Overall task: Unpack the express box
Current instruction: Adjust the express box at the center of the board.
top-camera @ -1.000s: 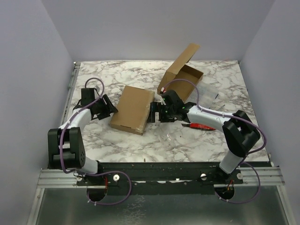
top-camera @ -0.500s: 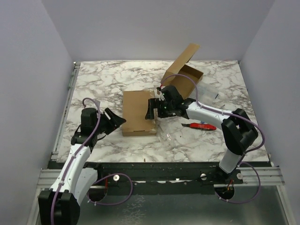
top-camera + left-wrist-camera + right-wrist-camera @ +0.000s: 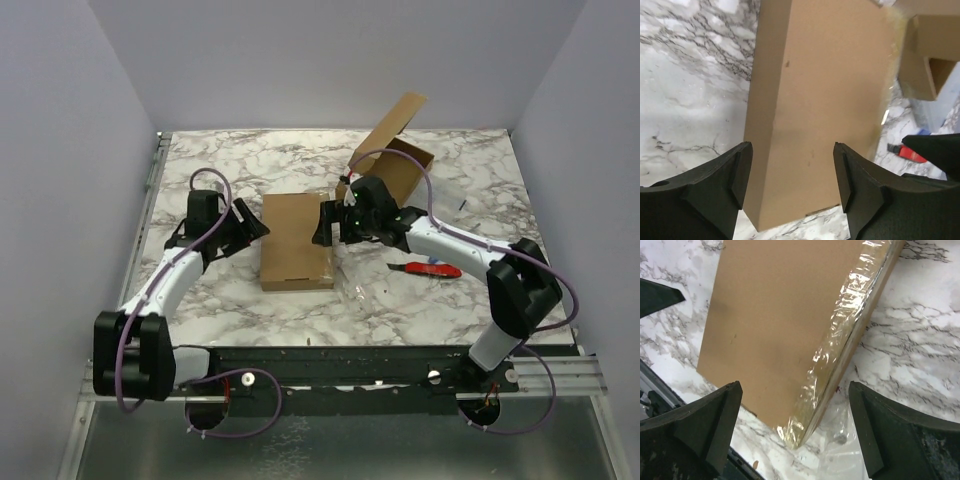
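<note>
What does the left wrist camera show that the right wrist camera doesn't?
Only the left wrist view shows the open box and the red tool, both past the closed box. Both wrist views show the clear film along one side of the closed box, but only the right one shows the loose clear plastic on the table next to it. Both views show the closed box lying flat on the marble table.

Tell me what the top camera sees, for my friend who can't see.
A closed box lies flat on a marble table, with an open gripper at each side: the left gripper and the right gripper. Farther back sits an open box with its lid up, and a red tool lies to the right.
</note>
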Controlling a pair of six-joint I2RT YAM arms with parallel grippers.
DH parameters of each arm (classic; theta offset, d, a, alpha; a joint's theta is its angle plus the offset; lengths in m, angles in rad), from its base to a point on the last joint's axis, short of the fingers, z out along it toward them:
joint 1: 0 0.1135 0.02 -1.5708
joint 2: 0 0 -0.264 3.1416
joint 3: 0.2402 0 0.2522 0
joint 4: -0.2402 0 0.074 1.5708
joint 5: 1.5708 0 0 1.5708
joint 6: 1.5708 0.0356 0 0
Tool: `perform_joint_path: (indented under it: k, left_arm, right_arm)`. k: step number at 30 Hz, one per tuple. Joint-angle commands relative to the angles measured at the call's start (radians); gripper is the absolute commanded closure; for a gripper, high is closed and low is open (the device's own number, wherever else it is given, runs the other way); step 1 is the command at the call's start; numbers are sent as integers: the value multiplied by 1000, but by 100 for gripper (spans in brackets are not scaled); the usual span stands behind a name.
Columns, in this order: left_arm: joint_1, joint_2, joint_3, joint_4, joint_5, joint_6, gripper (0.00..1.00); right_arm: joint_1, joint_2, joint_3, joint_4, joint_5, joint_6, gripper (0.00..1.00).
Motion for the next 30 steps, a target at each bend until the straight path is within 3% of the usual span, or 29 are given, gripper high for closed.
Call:
perform_joint_path:
  k: [1, 5, 14, 15, 20, 24, 27, 30]
  left_arm:
    - [-7, 183, 0, 104, 140, 53, 32]
    - [-57, 130, -81, 143, 123, -12, 37]
    - [-105, -355, -361, 65, 18, -318, 37]
    - [-105, -395, -353, 5, -26, -319, 35]
    - [-104, -484, -181, -285, -330, -219, 28]
    - [-104, -498, -78, -411, -581, -197, 24]
    - [-105, -490, -37, -394, -629, -166, 24]
    - [-106, -457, -9, -327, -566, -115, 26]
  right_arm:
    - [4, 120, -1, 99, -62, -22, 4]
    - [45, 154, 32, 113, -70, -29, 6]
    - [128, 109, -42, 117, -228, 73, 7]
    - [128, 91, -31, 68, -202, 63, 6]
    - [89, -37, 94, -288, 282, 30, 0]
    - [-8, -106, 125, -546, 633, 277, 0]
    - [-145, -267, -54, -531, 591, 496, 0]
    - [-279, -418, -266, -607, 613, 925, 5]
